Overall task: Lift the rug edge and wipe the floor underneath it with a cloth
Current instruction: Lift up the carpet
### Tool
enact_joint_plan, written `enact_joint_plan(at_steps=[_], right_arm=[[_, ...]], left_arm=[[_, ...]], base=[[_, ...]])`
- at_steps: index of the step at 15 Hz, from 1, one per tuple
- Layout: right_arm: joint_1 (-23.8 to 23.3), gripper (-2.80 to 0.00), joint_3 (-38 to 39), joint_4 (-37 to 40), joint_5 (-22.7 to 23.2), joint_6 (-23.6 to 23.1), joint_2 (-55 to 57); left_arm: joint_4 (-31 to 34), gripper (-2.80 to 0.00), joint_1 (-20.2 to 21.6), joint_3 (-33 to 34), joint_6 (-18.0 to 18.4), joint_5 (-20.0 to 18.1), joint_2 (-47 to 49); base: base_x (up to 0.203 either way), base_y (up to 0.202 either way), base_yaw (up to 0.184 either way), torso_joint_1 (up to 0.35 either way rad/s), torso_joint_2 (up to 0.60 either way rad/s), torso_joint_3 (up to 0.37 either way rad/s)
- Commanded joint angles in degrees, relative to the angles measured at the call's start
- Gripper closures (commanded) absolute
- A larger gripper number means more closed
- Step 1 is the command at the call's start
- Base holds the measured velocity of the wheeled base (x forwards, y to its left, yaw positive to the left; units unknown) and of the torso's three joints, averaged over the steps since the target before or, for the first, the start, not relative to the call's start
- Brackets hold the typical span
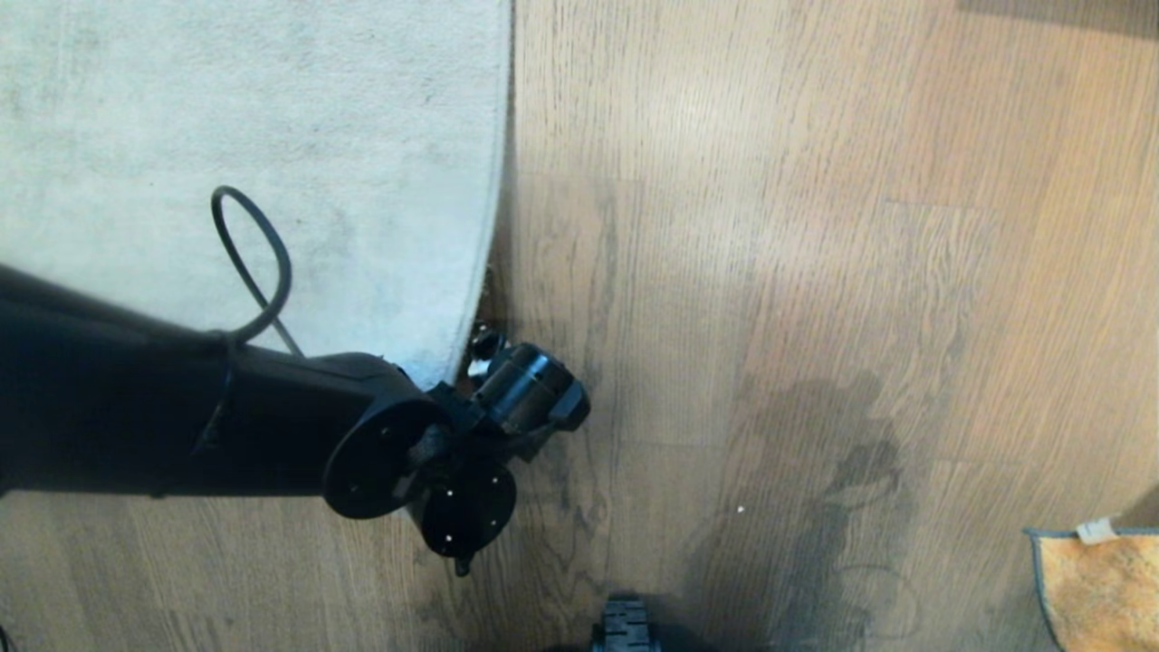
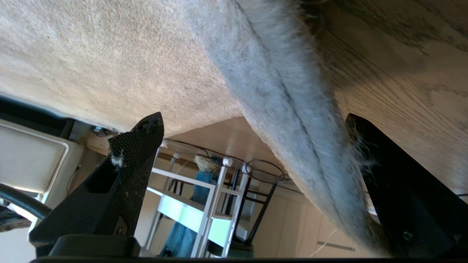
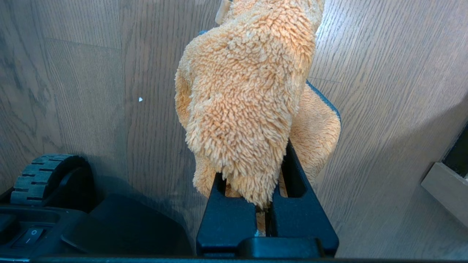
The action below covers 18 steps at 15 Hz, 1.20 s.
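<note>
Fingers (image 2: 131, 153) of the left gripper (image 2: 252, 146) are standing spread wide, straddling the rug edge (image 2: 292, 120) without clamping it: one finger is sitting over the pile side, the other beside the floor (image 2: 402, 73), and the pale fuzzy border is running between them, brushing the floor-side finger with loose fibres. Beyond the fingertips, in the left wrist view, a white shelving frame (image 2: 204, 204) and a dark wire stand (image 2: 263, 182) are showing in the room past the rug's corner. Seen from the head, this gripper (image 1: 480, 349) is hanging at the rug's near corner (image 1: 453, 353), where the border is curling inward; the arm's cable loop (image 1: 258, 263) is arching over the rug behind it. Bare planks are stretching away from the gripper on the side opposite the rug, with a dark patch on them there. Well apart from the left gripper, the right gripper (image 3: 266, 204) is pinched tight on the cloth (image 3: 248, 95), whose orange fuzzy bulk is bulging out ahead of the fingers above the floor; its grey-edged corner (image 1: 1100, 589) is peeking into the head view's lower right. A ribbed wheel (image 3: 40, 179) of the base is sitting beside that gripper.
</note>
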Motion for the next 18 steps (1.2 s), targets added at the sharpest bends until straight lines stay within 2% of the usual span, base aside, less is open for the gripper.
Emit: enact_joint_plan(at_steps=[1, 8, 9, 18], right_arm=[[0.00, 0.00, 0.01, 0.00, 0.03, -0.06, 0.07], [0.00, 0.00, 0.01, 0.00, 0.03, -0.06, 0.07], [-0.02, 0.00, 0.01, 0.00, 0.03, -0.06, 0.07], [0.00, 0.00, 0.01, 0.00, 0.03, -0.06, 0.07]], left_arm=[[0.08, -2.80, 1.13, -0.59, 0.11, 0.40, 0.53], [-0.01, -2.80, 2.28, -0.76, 0.11, 0.33, 0.80], [-0.01, 0.00, 2.26, -0.76, 0.07, 0.32, 0.88], [-0.10, 0.00, 2.37, -0.68, -0.24, 0.23, 0.62]], base=[[0.000, 0.000, 0.000, 0.000, 0.00, 0.000], [0.000, 0.000, 0.000, 0.000, 0.00, 0.000], [0.000, 0.000, 0.000, 0.000, 0.00, 0.000], [0.000, 0.000, 0.000, 0.000, 0.00, 0.000]])
